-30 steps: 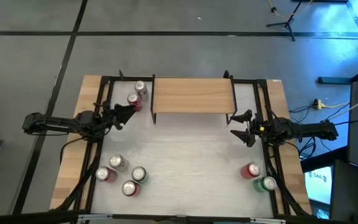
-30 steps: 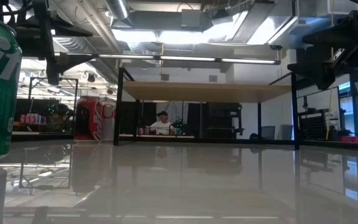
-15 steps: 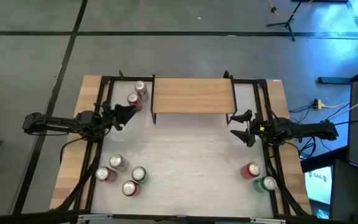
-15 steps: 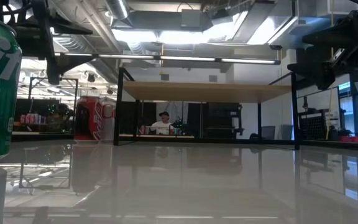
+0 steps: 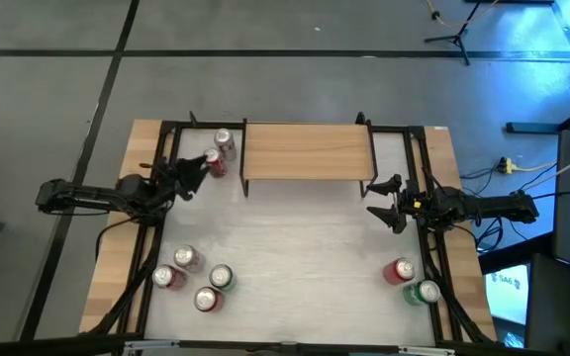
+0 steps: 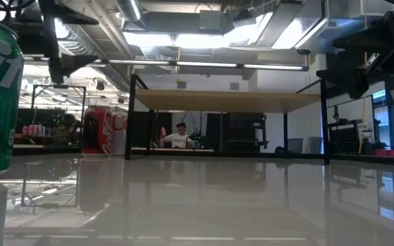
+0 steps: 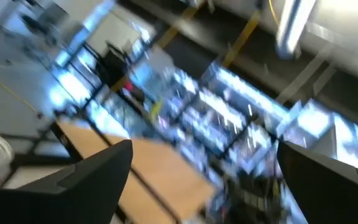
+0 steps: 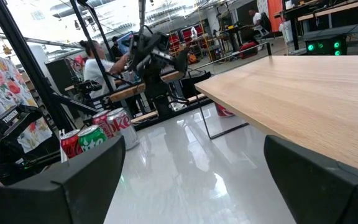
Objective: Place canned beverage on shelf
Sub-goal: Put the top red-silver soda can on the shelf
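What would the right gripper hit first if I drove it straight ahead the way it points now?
Probably the shelf. The right gripper stands open just off the shelf's right end, pointing across the table toward the left arm. Its wrist view shows the plank edge close ahead, level with the fingers. Depth is uncertain; it might slip past the near leg.

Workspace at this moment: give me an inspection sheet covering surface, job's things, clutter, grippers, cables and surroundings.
Surface: white table, glossy, wooden side strips.
Job's things: shelf at the far edge, its top bare; two cans stand left of it, four cans near left, a red and a green can near right.
Clutter: nothing seen.
Grippers: left gripper open beside the two far cans, holding nothing; right gripper open off the shelf's right end, empty.
Cables: loose leads on the floor right of the table.
Surroundings: grey floor, a stand beyond the table, a person in the room behind.
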